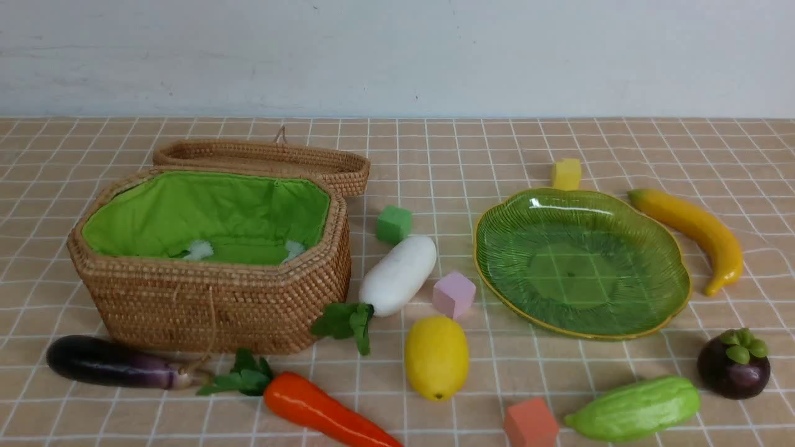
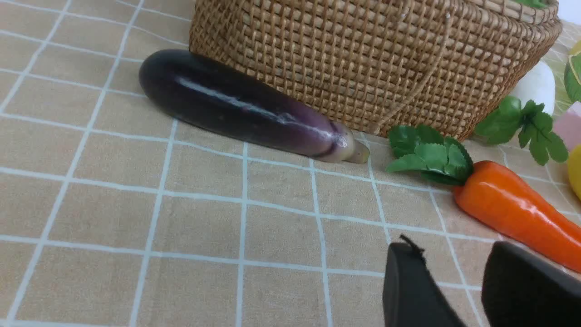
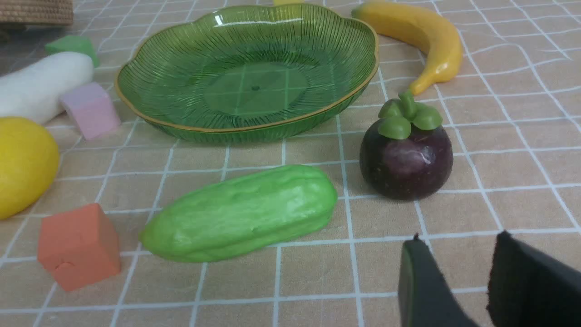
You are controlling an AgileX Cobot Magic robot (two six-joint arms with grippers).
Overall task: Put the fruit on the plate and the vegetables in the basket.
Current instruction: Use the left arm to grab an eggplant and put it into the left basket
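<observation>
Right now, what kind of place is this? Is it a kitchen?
Probably not a real kitchen: it looks like a practice table. A checked tablecloth meets a white wall, and toy-like food, like the carrot and lemon, lies among foam blocks.

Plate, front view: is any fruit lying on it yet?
No, the plate holds nothing; banana, lemon and mangosteen all lie outside it.

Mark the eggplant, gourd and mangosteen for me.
eggplant (image 2: 245, 109), left wrist view, middle of the dark body.
gourd (image 3: 240, 213), right wrist view, middle of its bumpy side.
mangosteen (image 3: 406, 163), right wrist view, purple skin below the cap.
</observation>
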